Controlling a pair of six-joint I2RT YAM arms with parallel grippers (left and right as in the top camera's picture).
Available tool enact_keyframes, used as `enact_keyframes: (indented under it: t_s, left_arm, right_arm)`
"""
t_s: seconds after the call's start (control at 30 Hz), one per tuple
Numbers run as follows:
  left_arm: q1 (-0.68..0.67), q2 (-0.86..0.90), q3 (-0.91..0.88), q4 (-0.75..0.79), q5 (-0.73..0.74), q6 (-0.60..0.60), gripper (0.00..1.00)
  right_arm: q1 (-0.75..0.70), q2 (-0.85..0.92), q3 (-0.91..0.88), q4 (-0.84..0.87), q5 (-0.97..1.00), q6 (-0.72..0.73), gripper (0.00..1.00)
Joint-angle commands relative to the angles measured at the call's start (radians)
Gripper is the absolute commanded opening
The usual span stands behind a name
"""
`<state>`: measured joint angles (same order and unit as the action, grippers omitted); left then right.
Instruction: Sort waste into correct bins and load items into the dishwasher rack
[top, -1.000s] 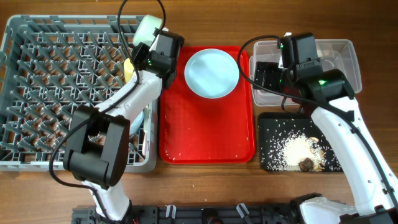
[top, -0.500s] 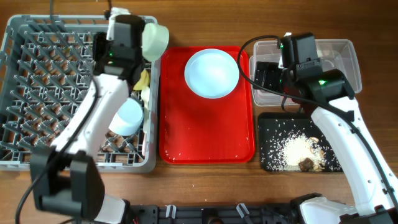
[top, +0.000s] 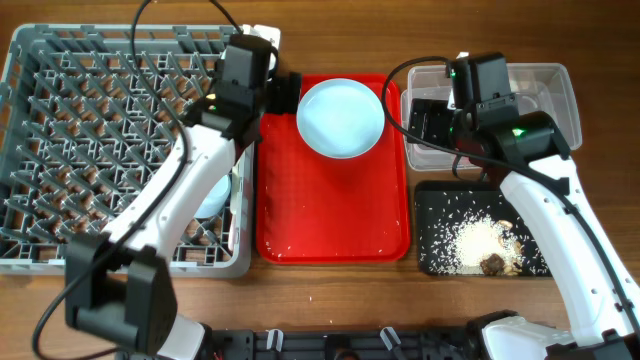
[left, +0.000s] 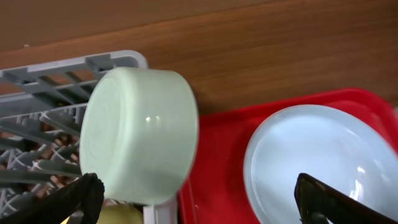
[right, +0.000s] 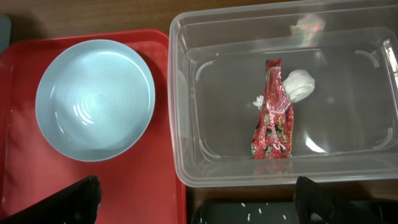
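From overhead, the left gripper (top: 283, 92) sits at the far right corner of the dishwasher rack (top: 90, 120), its dark fingers reaching over the left rim of the red tray (top: 330, 210). The pale blue plate (top: 340, 118) lies on that tray just to the gripper's right. Back along the arm, a pale blue bowl (top: 218, 195) rests in the rack, half hidden by the forearm. The right gripper (top: 435, 122) hangs over the left part of the clear tub (top: 560, 90). Behind it, toward the robot's base, the black tray (top: 425, 200) holds loose rice (top: 478, 238) and brown scraps (top: 492, 264).

In the left wrist view the left gripper (left: 199, 208) stands wide open, with nothing between its fingers (left: 81, 199). Ahead and to its left the pale green bowl (left: 140, 134) lies on its side on the corner of the dishwasher rack (left: 37, 74), base toward the camera, just beside the rim of the red tray (left: 217, 149). Ahead and to the right lies the pale blue plate (left: 317, 162). A sliver of the yellow cup (left: 124, 214) shows by the left finger (most of it is cut off by the frame).

In the right wrist view the right gripper (right: 199, 205) is also spread open and empty. Ahead and to its right the clear tub (right: 180, 93) contains the red wrapper (right: 272, 112), with the white tissue (right: 300, 84) touching its upper end. Ahead to the left, the pale blue plate (right: 94, 99) sits on the red tray (right: 25, 155).
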<state>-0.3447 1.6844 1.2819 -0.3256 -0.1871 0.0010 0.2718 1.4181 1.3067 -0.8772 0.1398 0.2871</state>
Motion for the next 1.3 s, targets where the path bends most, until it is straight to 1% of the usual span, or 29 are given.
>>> enact_keyframes:
  t_s: [0.0,0.1,0.17,0.23,0.37,0.4,0.43,0.53,0.6,0.67,0.73,0.8,0.93,0.97,1.0,1.1,1.17,1.2,1.27]
  left_arm:
    - [0.001,0.097,-0.006,0.059,-0.134,0.021,1.0]
    - [0.001,0.149,-0.006,0.127,-0.222,0.105,1.0]
    - [0.001,0.158,-0.006,0.144,-0.234,0.13,0.99]
    - [0.003,0.161,-0.006,0.151,-0.245,0.153,0.9]
    - [0.005,0.158,-0.006,0.179,-0.384,0.154,0.67]
    - [0.005,0.155,-0.006,0.18,-0.403,0.154,0.66]
    - [0.005,0.149,-0.006,0.18,-0.418,0.156,0.62]
    - [0.005,0.146,-0.006,0.181,-0.417,0.183,0.43]
    - [0.005,0.146,-0.006,0.18,-0.417,0.183,0.36]
    - [0.005,0.146,-0.006,0.187,-0.422,0.183,0.35]
    - [0.007,0.146,-0.006,0.217,-0.482,0.183,0.33]
    - [0.007,0.146,-0.006,0.218,-0.488,0.183,0.31]
    - [0.007,0.146,-0.006,0.218,-0.489,0.183,0.22]
    - [0.007,0.146,-0.006,0.218,-0.494,0.183,0.19]
    - [0.007,0.146,-0.006,0.219,-0.496,0.183,0.13]
    - [0.007,0.146,-0.006,0.257,-0.53,0.191,0.09]
    - [0.007,0.146,-0.006,0.32,-0.594,0.252,0.06]
    - [0.007,0.146,-0.006,0.353,-0.612,0.312,0.04]
    - [0.01,0.146,-0.006,0.406,-0.628,0.442,0.04]
  right_arm:
    - [-0.003,0.005,0.011,0.001,0.017,0.004,1.0]
    - [-0.003,0.005,0.011,0.001,0.017,0.004,1.0]
    - [-0.003,0.005,0.011,0.001,0.017,0.004,1.0]
    - [-0.003,0.005,0.011,0.001,0.017,0.004,1.0]
    - [-0.003,0.005,0.01,0.001,0.017,0.004,1.0]
    - [-0.003,0.005,0.01,0.001,0.017,0.004,1.0]
    - [-0.003,0.005,0.01,0.001,0.017,0.004,0.99]
    - [-0.003,0.005,0.011,0.001,0.017,0.004,1.0]
    - [-0.003,0.005,0.01,0.002,0.017,0.004,1.0]
    - [-0.003,0.005,0.01,0.001,0.017,0.004,1.0]
    - [-0.003,0.005,0.01,0.001,0.017,0.004,1.0]
    - [-0.003,0.005,0.011,0.001,0.017,0.004,1.0]
    - [-0.003,0.005,0.011,0.001,0.017,0.004,1.0]
    - [-0.003,0.005,0.01,0.001,0.017,0.004,1.0]
    - [-0.003,0.005,0.01,0.001,0.017,0.004,1.0]
    - [-0.003,0.005,0.011,0.001,0.017,0.003,1.0]
    - [-0.003,0.005,0.011,0.001,0.017,0.004,1.0]
    - [-0.003,0.005,0.01,0.001,0.017,0.004,1.0]
    - [-0.003,0.005,0.01,0.001,0.017,0.004,1.0]
